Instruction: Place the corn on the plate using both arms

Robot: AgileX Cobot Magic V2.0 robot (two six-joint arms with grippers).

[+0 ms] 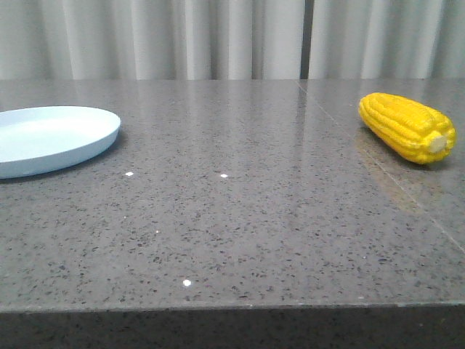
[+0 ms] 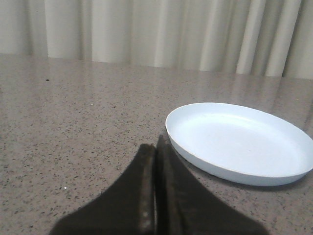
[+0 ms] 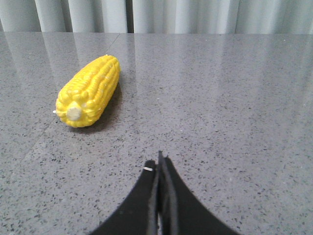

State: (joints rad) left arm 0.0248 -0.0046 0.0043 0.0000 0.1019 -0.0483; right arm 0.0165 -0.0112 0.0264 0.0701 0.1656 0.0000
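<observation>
Front view, listed left to right with the plate as landmark: plate [image 1: 51, 138], pale blue, round, shallow, nothing on it, at the left edge of the speckled grey table [image 1: 240, 233]; corn [image 1: 407, 127], yellow, lying on its side well apart to the plate's right, pale stub toward the camera. Left gripper [image 2: 156, 152], well away from the plate, fingers pressed together, holding nothing. Right gripper [image 3: 159, 164], far from the plate and clear of the corn, likewise closed and unloaded. Corn probably light, stiff, rollable; best taken across its middle. No brands, labels or writing visible.
</observation>
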